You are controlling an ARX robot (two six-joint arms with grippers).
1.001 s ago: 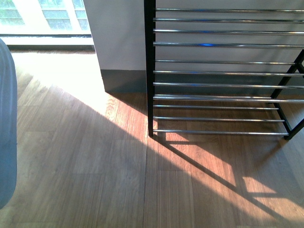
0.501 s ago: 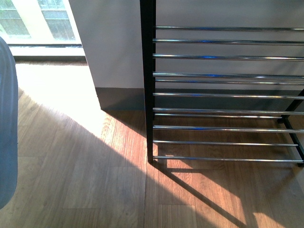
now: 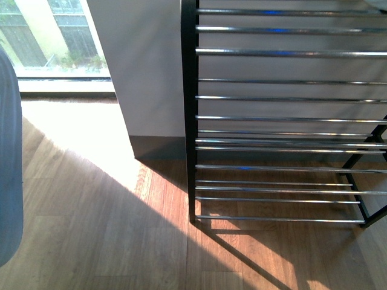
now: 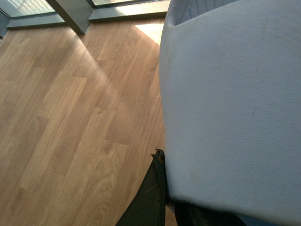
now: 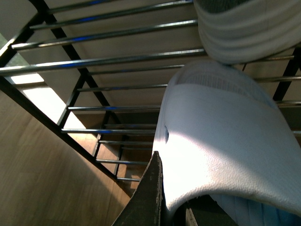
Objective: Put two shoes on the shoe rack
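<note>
- Left slide (image 4: pixel 225 103) is off the floor (image 3: pixel 109 241), carried at the far left of the front view, well apart from the rack (image 3: pixel 191 121).
- Right slide (image 5: pixel 225 141) is also in the air, close in front of the rack's chrome bars and facing them in the right wrist view.
- A sneaker (image 5: pixel 240 33) shows its white-soled toe just above the right slide. It seems to rest on an upper bar, so part of the job looks done. I cannot tell whether its partner is there too.
- Neither slide is on a tier yet, so both are left to place. By my reading the right one is nearer to going in.
- In the front view, the tiers that show carry no shoes, so there looks to be room.
- Left gripper (image 4: pixel 164 202): one black finger lies against the left slide's edge and the rest is hidden under the rubber. It appears closed on that edge, the slide rising away from the wrist.
- Right gripper (image 5: pixel 171 207): a dark finger sits along the right slide's side and another dark part shows beneath it. It appears clamped on the near end, the slide reaching out from the jaws toward the bars.
- Neither arm shows in the front view; only the left slide's rounded side does.
</note>
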